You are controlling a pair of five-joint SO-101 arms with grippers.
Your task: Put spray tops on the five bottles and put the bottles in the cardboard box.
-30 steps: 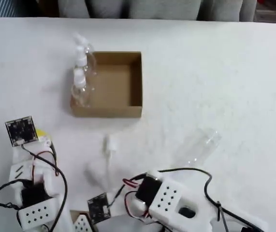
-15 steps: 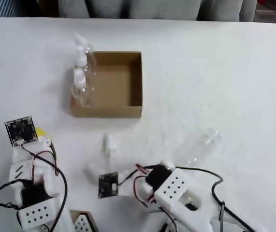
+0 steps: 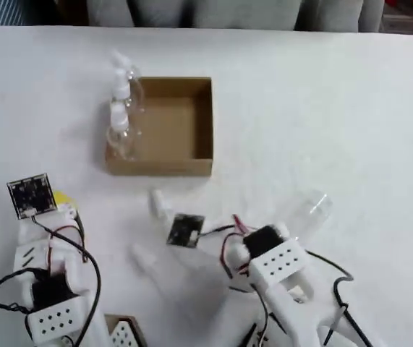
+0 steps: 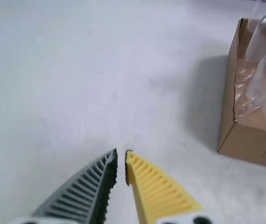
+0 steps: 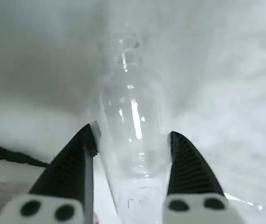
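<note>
**Right arm swings over to the lying bottle**

Since a second ago the right arm point(image 3: 278, 264) has swung from the middle of the near edge toward the clear bottle point(image 3: 304, 213). This bottle lies on its side on the white worktop point(image 3: 351, 108), right of the middle. The wrist view shows the right gripper point(image 5: 133, 131) spread, with the smooth bottle between its ridged black fingers point(image 5: 79, 154). The left gripper point(image 4: 122, 153), grey and yellow, is pressed together over bare worktop. Three capped bottles point(image 3: 123, 108) stand in the brown cardboard box point(image 3: 205, 123), left of the middle. A spray top point(image 3: 159, 206) lies just before the box.
</note>
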